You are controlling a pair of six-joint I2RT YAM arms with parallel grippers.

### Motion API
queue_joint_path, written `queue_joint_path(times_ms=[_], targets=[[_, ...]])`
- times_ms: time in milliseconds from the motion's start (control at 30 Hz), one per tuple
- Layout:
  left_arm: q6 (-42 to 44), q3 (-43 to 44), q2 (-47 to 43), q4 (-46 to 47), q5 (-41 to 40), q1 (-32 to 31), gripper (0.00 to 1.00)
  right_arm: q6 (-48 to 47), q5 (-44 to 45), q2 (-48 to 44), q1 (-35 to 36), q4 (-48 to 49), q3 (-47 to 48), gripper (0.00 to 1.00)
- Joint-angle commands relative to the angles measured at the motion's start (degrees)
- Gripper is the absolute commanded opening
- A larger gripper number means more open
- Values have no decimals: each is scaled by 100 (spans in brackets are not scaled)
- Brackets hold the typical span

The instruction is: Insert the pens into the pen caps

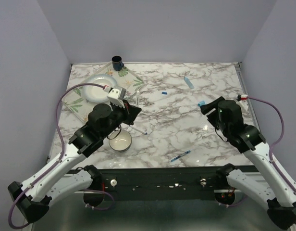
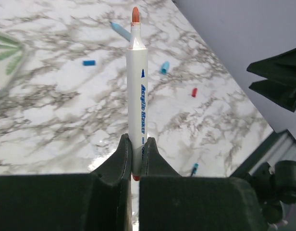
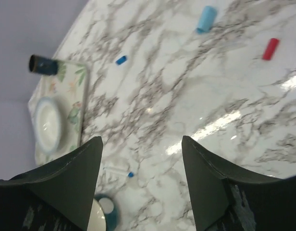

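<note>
Left gripper (image 2: 136, 144): jaws clenched on the lower barrel of the white red-tipped marker (image 2: 137, 96). In the left wrist view the marker stands straight up out of the fingers, its red tip bare and uppermost and no cap on it. In the top view it sits left of centre, above the bowl (image 1: 120, 140).

Right gripper (image 3: 141, 142): jaws released and spread wide with nothing between them, above bare marble table (image 3: 196, 96) at the right of the top view.

Caps, all loose on the table and well apart from each other:
- Red cap (image 3: 270, 48): upper right of the right wrist view.
- Light blue cap (image 3: 206, 19): top edge of that view, just beside the right gripper in the top view.
- Dark blue cap (image 1: 164, 92): above centre of the top view.

Other pens:
- Light blue pen (image 1: 189, 82): lying uncapped, upper right of centre.
- Blue-ended pen (image 1: 180, 156): lying near the lower table edge, right of centre.

The placemat (image 1: 133, 77) at upper left carries a plate (image 1: 99, 88) and a dark cup (image 1: 117, 61).
</note>
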Motion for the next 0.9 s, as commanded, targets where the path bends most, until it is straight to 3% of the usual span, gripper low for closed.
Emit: queue_joint_path(times_ms=[0,67,100,233,300,400,600,733,867], targets=[[439,-161,-580,-304,-1571,16,0,-35,-1099,567,-1846,-458,-484,72],[474,-179,-625,-233,-1599,25,0,-796,-1112,1074,-2321,156,-520,73],[518,-153,-616,-259,-1546,16,0,-2246,-1042,1330,-2367,454,-372,73],[492,-135,-660,-303,-1380,25,0,-5138,-681,2509,-2367,782,69,69],[457,-188,-748,-224,-1335,16,0,-6671,-1274,2755,-2367,1107,-1,70],[431,-223,-818,-180,-1335,25,0,-8159,-2012,2940,-2420,1494,-264,70],[404,-206,-783,-206,-1309,25,0,-10413,-3517,3406,-2543,924,-282,56],[413,-206,-818,-206,-1370,16,0,-11276,-3380,3810,-2648,800,-195,55],[431,-214,-880,-242,-1484,16,0,-11953,-3301,4214,-3042,870,-107,44]])
